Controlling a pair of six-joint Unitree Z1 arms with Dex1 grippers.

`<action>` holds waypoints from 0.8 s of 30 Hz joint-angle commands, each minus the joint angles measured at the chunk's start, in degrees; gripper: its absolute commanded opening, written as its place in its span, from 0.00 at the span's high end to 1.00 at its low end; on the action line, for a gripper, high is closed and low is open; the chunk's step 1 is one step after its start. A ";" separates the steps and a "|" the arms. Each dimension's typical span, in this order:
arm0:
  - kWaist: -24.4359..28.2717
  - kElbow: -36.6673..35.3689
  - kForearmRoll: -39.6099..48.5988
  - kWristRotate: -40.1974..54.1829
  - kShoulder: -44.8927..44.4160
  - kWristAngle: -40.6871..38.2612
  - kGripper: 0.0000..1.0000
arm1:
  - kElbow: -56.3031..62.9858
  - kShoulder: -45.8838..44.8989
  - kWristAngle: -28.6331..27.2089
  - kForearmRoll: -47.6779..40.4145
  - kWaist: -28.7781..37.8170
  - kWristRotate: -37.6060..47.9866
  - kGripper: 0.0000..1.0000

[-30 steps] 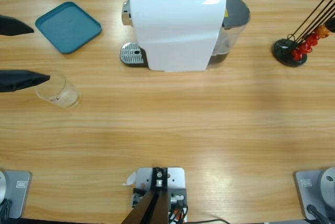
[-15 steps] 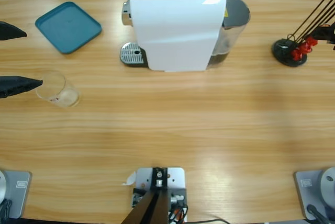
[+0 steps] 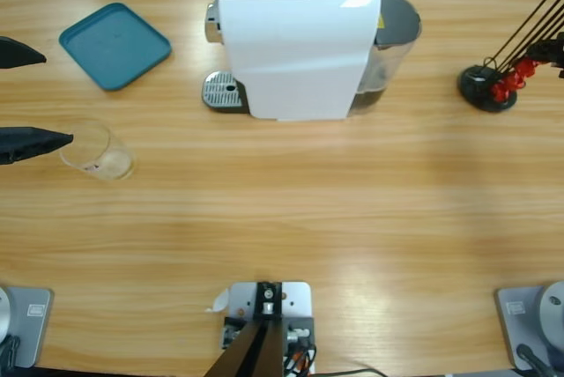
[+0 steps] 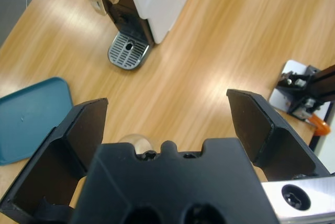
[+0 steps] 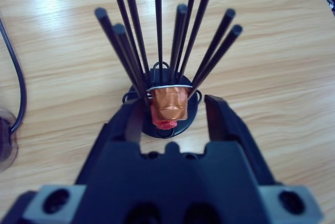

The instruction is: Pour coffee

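A clear tumbler (image 3: 95, 152) stands on the table at the far left. Its rim (image 4: 133, 141) just peeks over my left gripper's body in the left wrist view. The coffee is out of view. My left gripper (image 3: 57, 97) is open wide, both jaws well above the height of the tumbler, holding nothing. My right gripper (image 5: 172, 106) is open, with a jaw on each side of an orange capsule (image 5: 168, 104) sitting in the black rod holder (image 5: 157, 35). Neither jaw touches the capsule. In the high view that gripper (image 3: 555, 49) barely shows at the right edge.
A white coffee machine (image 3: 300, 42) with a metal drip tray (image 3: 222, 92) stands at the back middle, and its water tank (image 3: 394, 38) is at its right. A teal tray (image 3: 115, 45) lies at the back left. The capsule holder's base (image 3: 483, 88) sits at the far right.
My left gripper has drawn back leftward from the tumbler. At the right edge, my right gripper has come in over the capsule holder and covers the orange capsules there.
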 commanded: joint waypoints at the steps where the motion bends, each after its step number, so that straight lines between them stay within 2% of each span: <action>1: 0.04 -0.09 0.56 -0.59 1.47 0.08 0.02 | 2.22 2.17 1.15 -1.14 -0.68 -1.70 0.74; 5: 0.04 -0.02 0.56 -0.59 1.40 0.08 0.02 | 2.22 2.34 2.14 -1.14 -0.68 -1.72 0.78; 7: 0.04 0.02 0.56 -0.60 1.47 0.08 0.02 | 2.22 2.34 2.63 -1.43 -0.68 -2.51 0.89; 8: 0.04 0.07 0.56 -0.67 1.47 0.08 0.02 | 2.22 2.34 2.88 -1.57 -0.68 -2.84 0.90; 9: 0.04 0.12 0.56 -0.73 1.40 0.08 0.02 | 2.25 2.34 3.09 -1.81 -0.66 -3.00 0.98; 10: 0.04 0.21 0.56 -0.76 1.37 0.08 0.02 | 2.29 2.34 3.10 -2.06 -0.68 -3.03 1.00; 24: 0.04 1.47 0.40 -0.94 1.03 0.08 0.02 | 2.31 1.47 2.40 -2.73 -0.68 -2.42 1.00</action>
